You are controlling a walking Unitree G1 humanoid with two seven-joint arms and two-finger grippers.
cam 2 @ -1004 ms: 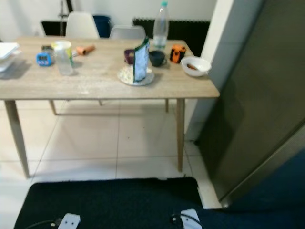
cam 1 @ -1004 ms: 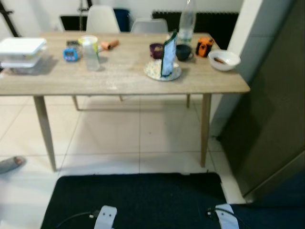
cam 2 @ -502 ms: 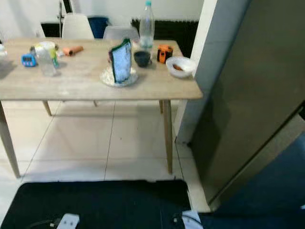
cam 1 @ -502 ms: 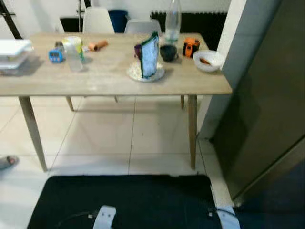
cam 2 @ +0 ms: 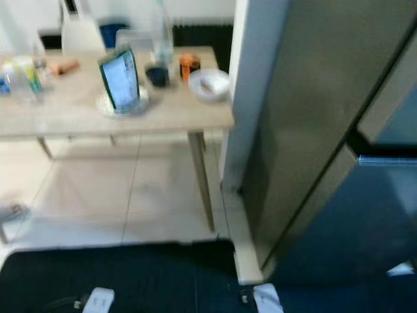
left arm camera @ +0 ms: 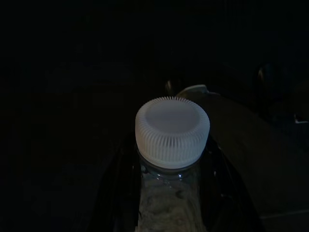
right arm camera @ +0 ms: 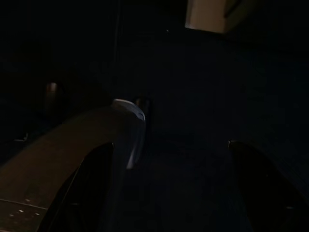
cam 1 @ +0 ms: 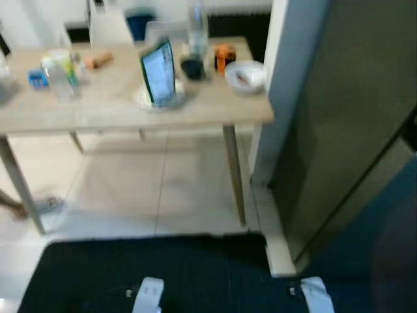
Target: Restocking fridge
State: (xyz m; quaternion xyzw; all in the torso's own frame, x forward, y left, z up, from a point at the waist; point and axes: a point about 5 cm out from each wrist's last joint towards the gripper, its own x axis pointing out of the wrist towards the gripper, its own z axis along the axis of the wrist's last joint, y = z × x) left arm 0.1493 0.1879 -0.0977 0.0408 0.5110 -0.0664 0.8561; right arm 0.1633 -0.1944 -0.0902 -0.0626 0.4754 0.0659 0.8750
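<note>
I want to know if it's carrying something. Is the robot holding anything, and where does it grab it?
Yes. The left gripper holds a bottle by its neck, just under the white cap. The right gripper is open and holds nothing.

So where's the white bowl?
In the left eye view the white bowl sits at the table's right end, near the pillar, with the orange thing beside it.

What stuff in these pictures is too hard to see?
- Bottle in the left pincer: left wrist view's bottom edge cuts off its body; label unseen.
- Right pincer: right wrist view too dark to see anything beyond it.
- White bowl: eye views blurred, contents unclear.
- Fridge: far side cut off by the edge.
</note>
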